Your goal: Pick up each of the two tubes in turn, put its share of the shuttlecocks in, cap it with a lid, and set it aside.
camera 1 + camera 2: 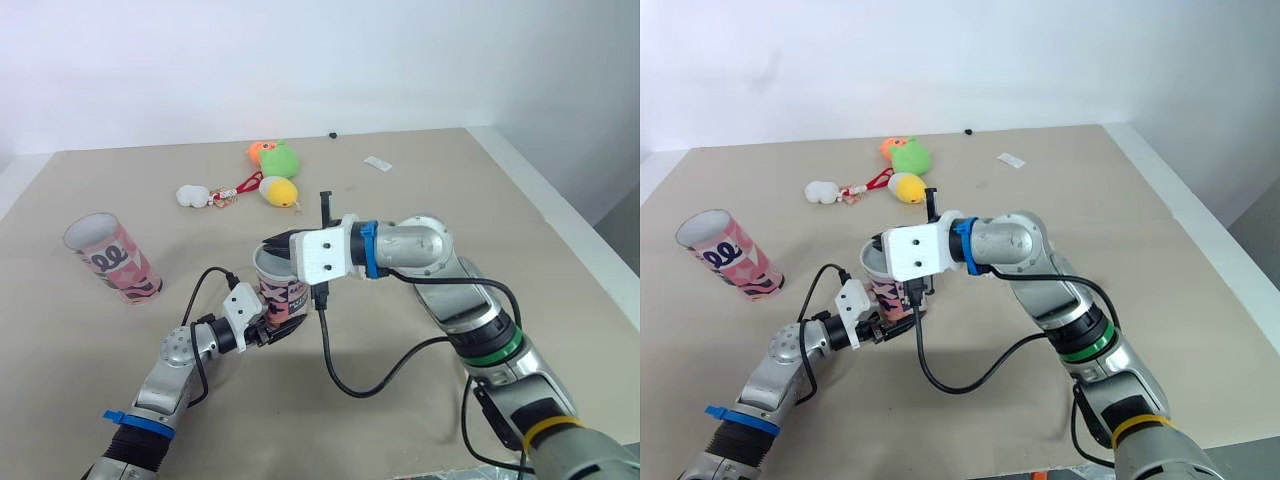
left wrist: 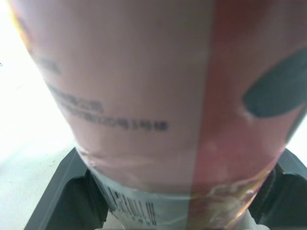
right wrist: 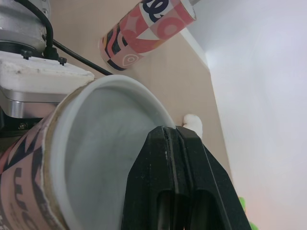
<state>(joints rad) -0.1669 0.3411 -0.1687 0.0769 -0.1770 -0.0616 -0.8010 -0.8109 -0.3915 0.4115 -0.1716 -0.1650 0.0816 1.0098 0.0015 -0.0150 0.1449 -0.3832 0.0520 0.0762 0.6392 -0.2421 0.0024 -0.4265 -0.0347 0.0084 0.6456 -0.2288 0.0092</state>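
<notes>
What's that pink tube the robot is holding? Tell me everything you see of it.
The tube looks like cardboard, pink with black and red patterns, a barcode near its base, white inside. Its top is open, no lid, and the visible inside looks empty. It stands roughly upright, gripped low down by the left hand. The right hand, fingers shut, sits at its rim.

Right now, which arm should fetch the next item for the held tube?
Right. The left gripper is shut on the tube; the right gripper, shut and empty, sits at its mouth.
</notes>
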